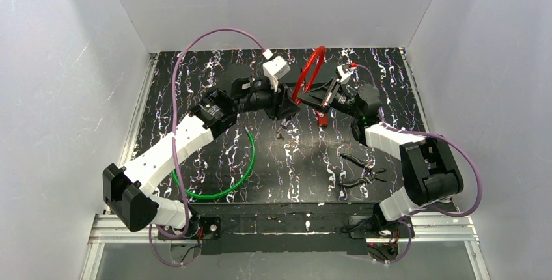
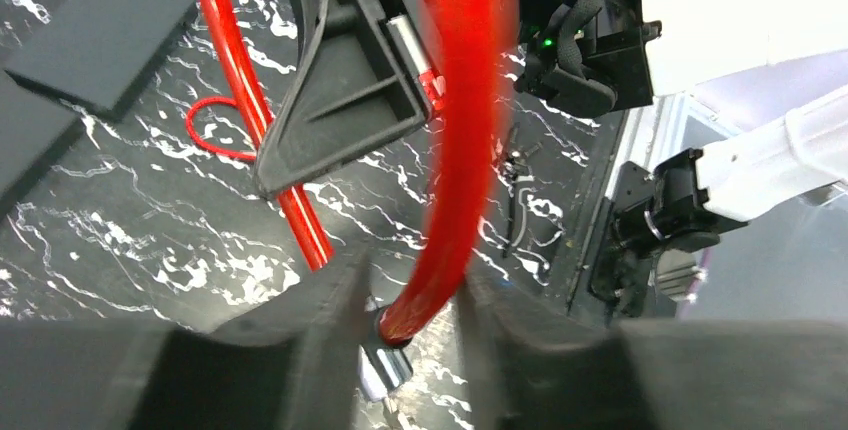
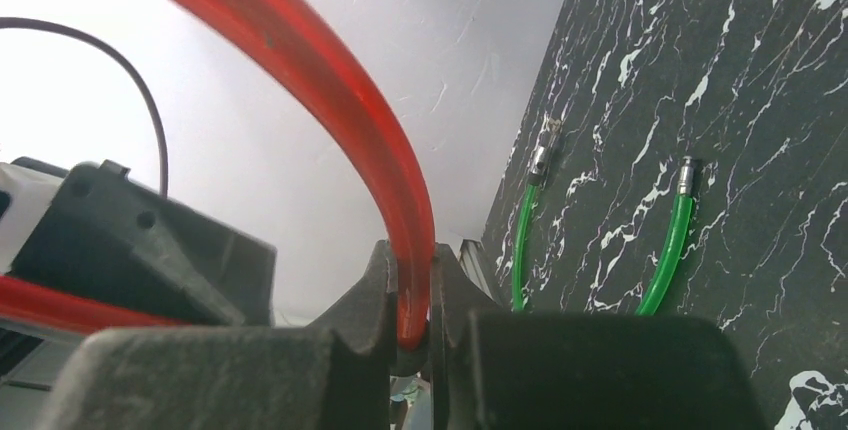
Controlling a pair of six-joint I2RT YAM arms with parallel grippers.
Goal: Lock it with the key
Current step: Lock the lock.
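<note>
A red cable lock [image 1: 311, 70] is held up in a loop over the middle back of the table between both grippers. My left gripper [image 1: 281, 105] is shut on the red cable [image 2: 455, 200] just above its silver metal end pin [image 2: 385, 365], which points down. My right gripper [image 1: 320, 101] is shut on the other part of the red cable [image 3: 408, 250], pinched tight between its fingers. The right gripper's black finger [image 2: 345, 80] shows close in the left wrist view. I cannot make out a key.
A green cable [image 1: 242, 174] lies curved on the table's left middle; its two ends [image 3: 535, 215] show in the right wrist view. A pair of black-handled pliers lies front right. Dark foam pads [image 2: 100, 35] and a small red loop [image 2: 212, 125] lie on the table.
</note>
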